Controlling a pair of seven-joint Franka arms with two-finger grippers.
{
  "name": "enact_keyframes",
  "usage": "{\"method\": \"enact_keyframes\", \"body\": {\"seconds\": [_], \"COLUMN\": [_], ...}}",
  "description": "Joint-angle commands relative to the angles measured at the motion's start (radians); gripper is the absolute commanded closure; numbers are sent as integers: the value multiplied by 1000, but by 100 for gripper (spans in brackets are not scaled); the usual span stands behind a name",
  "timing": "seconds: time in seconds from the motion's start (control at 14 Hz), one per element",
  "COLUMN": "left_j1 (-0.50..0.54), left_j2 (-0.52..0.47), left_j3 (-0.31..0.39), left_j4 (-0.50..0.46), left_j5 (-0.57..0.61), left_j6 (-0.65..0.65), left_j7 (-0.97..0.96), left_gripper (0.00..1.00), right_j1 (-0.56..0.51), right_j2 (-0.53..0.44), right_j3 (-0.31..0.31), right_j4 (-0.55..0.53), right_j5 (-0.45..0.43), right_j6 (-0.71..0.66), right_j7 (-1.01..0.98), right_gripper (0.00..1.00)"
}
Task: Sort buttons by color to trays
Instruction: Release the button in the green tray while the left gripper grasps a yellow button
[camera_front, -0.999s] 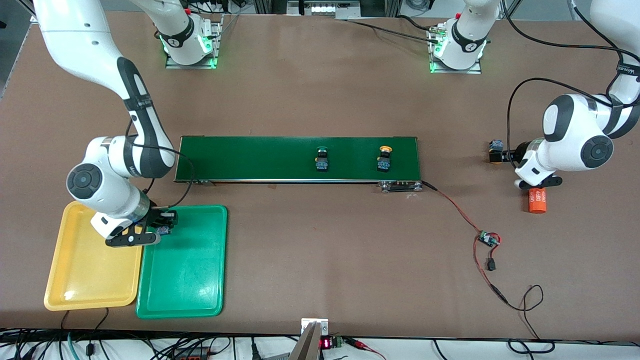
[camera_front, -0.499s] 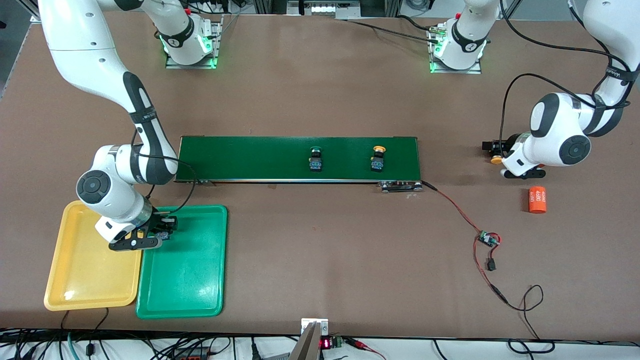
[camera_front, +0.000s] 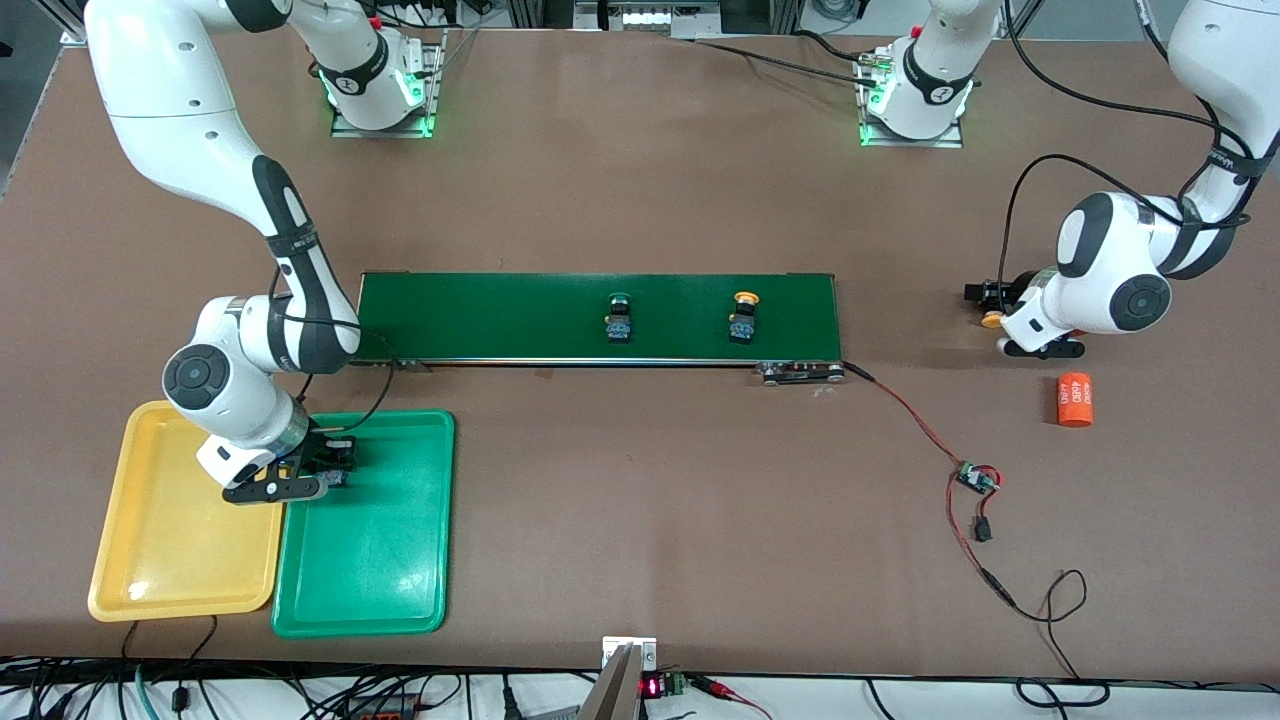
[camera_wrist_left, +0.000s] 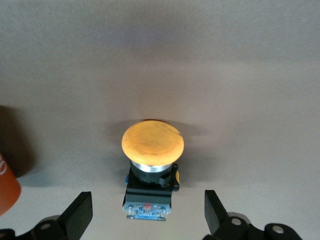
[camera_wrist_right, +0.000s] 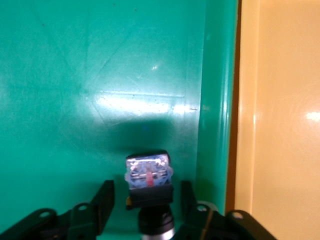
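Over the green tray (camera_front: 380, 560), close to its edge beside the yellow tray (camera_front: 170, 560), my right gripper (camera_front: 325, 468) is open. A black-bodied button (camera_wrist_right: 148, 177) lies between its fingers with a gap on each side; its cap is hidden. My left gripper (camera_front: 985, 305) is at the left arm's end of the table, open wide around a yellow-capped button (camera_wrist_left: 152, 142) that stands on the bare table. Two more buttons ride the dark green belt (camera_front: 500, 315), one green-capped (camera_front: 619, 312) and one yellow-capped (camera_front: 743, 312).
An orange cylinder (camera_front: 1076, 399) with white print lies on the table, nearer to the front camera than my left gripper. A red and black wire with a small circuit board (camera_front: 975, 478) runs from the belt's end toward the front edge.
My right gripper sank toward the green tray and opened off its button. Both belt buttons drifted toward the right arm's end. The left arm shifted off the orange cylinder.
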Motion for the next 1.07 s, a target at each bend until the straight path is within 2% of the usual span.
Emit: {"method": "enact_keyframes", "body": {"seconds": [0.0,0.07,0.21,0.36,0.5,0.71,0.86,1.0], "left_j1": [15,20,29,26,5,-69,-118,-203], "left_j2": [0,0,-6,-30,-72,-133,-142,-142], "left_j3": [-6,-8,-8,-9,-20,-25,-25,-25], "left_j4": [-5,-9,-13,-3,7,57,103,140], "left_j5": [23,23,23,23,19,-24,-203,-262], "left_j6": [-1,-3,-4,-14,-14,-32,-34,-32], "left_j7": [16,16,16,14,13,11,10,-2], "left_gripper": [42,60,87,100,100,100,100,100], "right_j1": [-4,-2,6,9,12,12,13,39], "right_j2": [-1,-11,-53,-108,-171,-287,-352,-389], "right_j3": [17,21,31,64,75,126,170,208], "right_j4": [21,17,8,-31,-96,-259,-351,-406], "right_j5": [3,5,5,8,8,8,8,8], "right_j6": [-9,-24,-118,-170,-175,-149,-115,-113], "right_j7": [-4,-2,33,82,110,182,250,361], "right_gripper": [12,11,10,7,5,3,0,0]}}
